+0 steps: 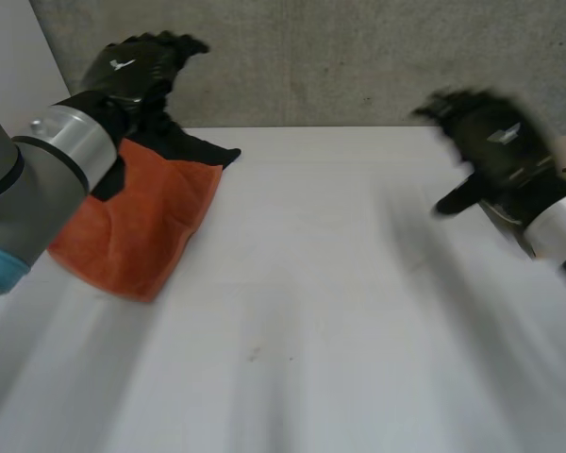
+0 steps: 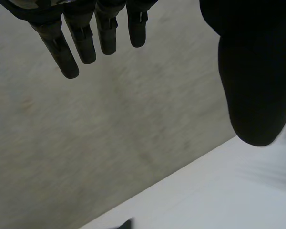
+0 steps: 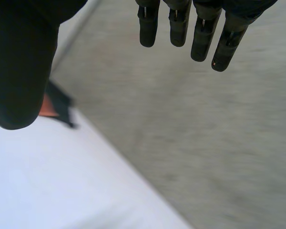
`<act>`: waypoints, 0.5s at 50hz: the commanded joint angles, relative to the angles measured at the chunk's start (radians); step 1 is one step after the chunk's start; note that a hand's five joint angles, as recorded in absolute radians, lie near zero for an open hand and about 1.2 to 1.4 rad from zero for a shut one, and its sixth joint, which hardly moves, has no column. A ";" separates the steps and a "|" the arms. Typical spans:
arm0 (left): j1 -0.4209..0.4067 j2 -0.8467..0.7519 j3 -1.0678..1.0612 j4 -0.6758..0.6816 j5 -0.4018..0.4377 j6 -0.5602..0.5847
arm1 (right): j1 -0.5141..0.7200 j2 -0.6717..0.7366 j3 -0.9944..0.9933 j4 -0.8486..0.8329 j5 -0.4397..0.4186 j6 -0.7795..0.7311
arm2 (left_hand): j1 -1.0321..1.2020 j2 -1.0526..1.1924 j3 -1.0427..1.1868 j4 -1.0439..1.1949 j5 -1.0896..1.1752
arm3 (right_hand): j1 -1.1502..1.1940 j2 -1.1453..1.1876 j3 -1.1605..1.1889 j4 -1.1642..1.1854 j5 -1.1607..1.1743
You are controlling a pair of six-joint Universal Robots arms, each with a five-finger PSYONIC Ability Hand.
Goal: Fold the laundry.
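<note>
Nearest me, the left arm (image 1: 38, 179) comes in at the middle of the head view's left edge, its grey joint and blue cap covering the left edge of the orange cloth (image 1: 132, 226). That cloth lies folded at the table's far-left part, one corner pointing toward me and its right edge running back toward the wall (image 1: 358, 57). I see a black cloth (image 1: 193, 146) touching its far side, one tip poking rightward along the table's far edge. I read the left hand (image 1: 137, 66) as raised above those two cloths, apart from both; in its wrist view the fingers (image 2: 86, 43) hang straight and side by side, the thumb (image 2: 255, 86) well away from them, nothing between. Across the table (image 1: 340, 311), the right hand (image 1: 495, 142) is lifted over the right side, well apart from the cloths. Its fingers (image 3: 202, 38) are straight and slightly fanned, the thumb (image 3: 19, 71) held wide, gripping nothing. Between the hands I have bare white tabletop from the near edge to the far edge.
</note>
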 commanded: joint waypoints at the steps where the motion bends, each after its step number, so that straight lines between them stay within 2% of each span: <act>1: 0.179 -0.186 0.037 0.013 0.004 0.163 | 0.096 0.107 0.060 0.015 0.046 -0.128 | 0.010 -0.025 -0.013 -0.025 -0.024 | -0.030 -0.049 -0.043 -0.064 -0.068; 7: 0.271 -0.384 0.107 0.044 0.022 0.399 | 0.085 0.146 0.068 0.035 0.086 -0.200 | 0.021 -0.013 -0.001 -0.013 -0.012 | -0.030 -0.049 -0.043 -0.064 -0.068; 11: 0.323 -0.488 0.169 0.107 0.033 0.479 | 0.085 0.148 0.073 0.037 0.089 -0.211 | 0.027 -0.007 0.005 -0.007 -0.006 | -0.030 -0.049 -0.043 -0.064 -0.068; 19: 0.363 -0.687 0.351 0.240 0.094 0.496 | 0.085 0.152 0.076 0.037 0.091 -0.211 | 0.071 0.037 0.049 0.037 0.038 | -0.030 -0.049 -0.043 -0.064 -0.068; 25: 0.383 -0.817 0.491 0.213 0.122 0.496 | 0.086 0.170 0.085 0.037 0.092 -0.212 | 0.197 0.163 0.175 0.163 0.164 | -0.030 -0.049 -0.043 -0.064 -0.068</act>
